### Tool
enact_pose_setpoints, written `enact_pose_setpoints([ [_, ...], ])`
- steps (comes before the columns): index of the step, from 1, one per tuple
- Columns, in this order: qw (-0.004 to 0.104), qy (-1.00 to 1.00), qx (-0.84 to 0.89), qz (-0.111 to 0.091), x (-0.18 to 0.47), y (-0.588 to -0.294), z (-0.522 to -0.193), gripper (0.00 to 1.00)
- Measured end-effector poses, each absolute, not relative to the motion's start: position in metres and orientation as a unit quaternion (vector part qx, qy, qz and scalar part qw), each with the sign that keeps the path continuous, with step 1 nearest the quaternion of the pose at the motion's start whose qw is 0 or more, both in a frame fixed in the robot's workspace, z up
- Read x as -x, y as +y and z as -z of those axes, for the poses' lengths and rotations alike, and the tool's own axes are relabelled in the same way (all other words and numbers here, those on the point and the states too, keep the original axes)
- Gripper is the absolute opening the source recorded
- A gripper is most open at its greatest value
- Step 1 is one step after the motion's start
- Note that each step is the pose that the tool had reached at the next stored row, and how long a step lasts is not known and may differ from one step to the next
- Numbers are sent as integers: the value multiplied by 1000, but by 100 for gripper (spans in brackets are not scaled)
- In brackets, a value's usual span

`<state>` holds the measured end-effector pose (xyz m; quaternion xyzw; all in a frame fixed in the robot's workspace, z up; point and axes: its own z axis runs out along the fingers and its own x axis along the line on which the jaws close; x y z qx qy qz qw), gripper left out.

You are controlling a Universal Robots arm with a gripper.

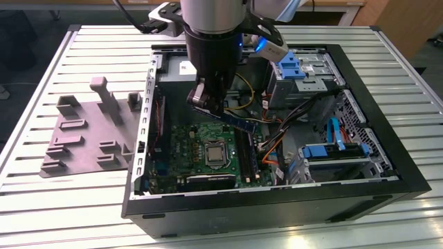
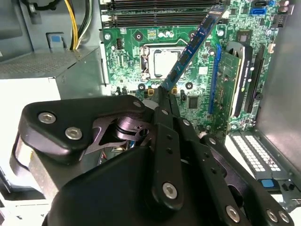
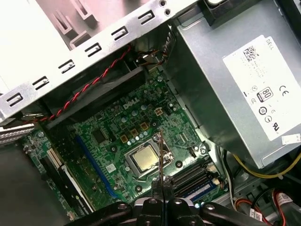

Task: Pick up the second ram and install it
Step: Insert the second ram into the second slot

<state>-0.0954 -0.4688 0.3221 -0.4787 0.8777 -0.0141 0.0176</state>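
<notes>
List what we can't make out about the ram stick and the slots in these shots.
- Held end of the ram stick: in the second wrist view, covered by the gripper that is shut on it.
- The stick's flat faces: in the first wrist view it is seen edge-on, as a thin line.
- Memory slots: cut off by the picture's edge in the second wrist view, and too small in the exterior view to tell if any is filled.
</notes>
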Motion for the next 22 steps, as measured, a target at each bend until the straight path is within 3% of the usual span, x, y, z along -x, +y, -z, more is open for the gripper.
enact_pose_setpoints([
  [22, 17, 909, 417, 15, 95, -469, -322, 12],
])
